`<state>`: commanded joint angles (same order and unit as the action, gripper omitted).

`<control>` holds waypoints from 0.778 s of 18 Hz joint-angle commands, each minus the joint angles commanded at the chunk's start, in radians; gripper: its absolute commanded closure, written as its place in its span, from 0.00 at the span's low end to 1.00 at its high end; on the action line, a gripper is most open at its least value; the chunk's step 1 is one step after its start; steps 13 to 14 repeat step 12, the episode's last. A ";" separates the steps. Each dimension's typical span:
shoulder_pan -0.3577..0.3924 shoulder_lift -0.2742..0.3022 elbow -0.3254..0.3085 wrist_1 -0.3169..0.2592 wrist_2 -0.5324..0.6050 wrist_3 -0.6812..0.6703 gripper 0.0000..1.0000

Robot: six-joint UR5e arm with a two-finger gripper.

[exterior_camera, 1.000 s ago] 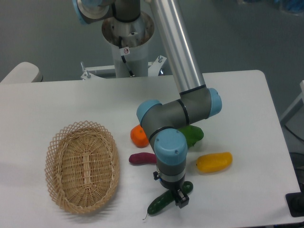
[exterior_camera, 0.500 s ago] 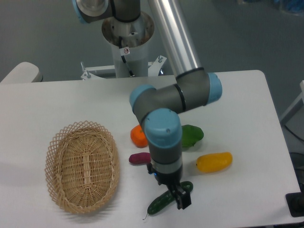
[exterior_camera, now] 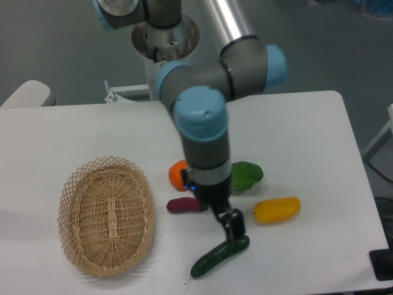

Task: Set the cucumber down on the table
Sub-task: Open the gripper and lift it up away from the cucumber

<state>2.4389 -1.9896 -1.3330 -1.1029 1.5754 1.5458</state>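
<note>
Lying on the table (exterior_camera: 319, 147) near its front edge is one cucumber (exterior_camera: 219, 257), dark green and glossy, set on a diagonal with its thin stem tail trailing toward the lower left. One gripper (exterior_camera: 234, 228) hangs above the cucumber's upper right end; the fingers are spread open, well above the cucumber and not touching it. One arm (exterior_camera: 204, 129) reaches from the base at the rear of the table.

Count of other produce: one yellow pepper (exterior_camera: 277, 209) to the right of the gripper, one green pepper (exterior_camera: 247, 175) behind it and partly hidden by the arm, one orange item (exterior_camera: 177, 174) at the arm's left side, its kind not clear, and one small purple eggplant (exterior_camera: 182, 206) just in front of the orange one. All four lie on the table, apart from the cucumber.

One oval wicker basket (exterior_camera: 106, 214) stands on the left part of the table, well apart from the produce.
</note>
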 joint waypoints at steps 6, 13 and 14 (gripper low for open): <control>0.090 0.020 -0.012 -0.038 0.005 0.261 0.00; 0.111 0.029 -0.023 -0.037 0.000 0.324 0.00; 0.111 0.029 -0.023 -0.037 0.000 0.324 0.00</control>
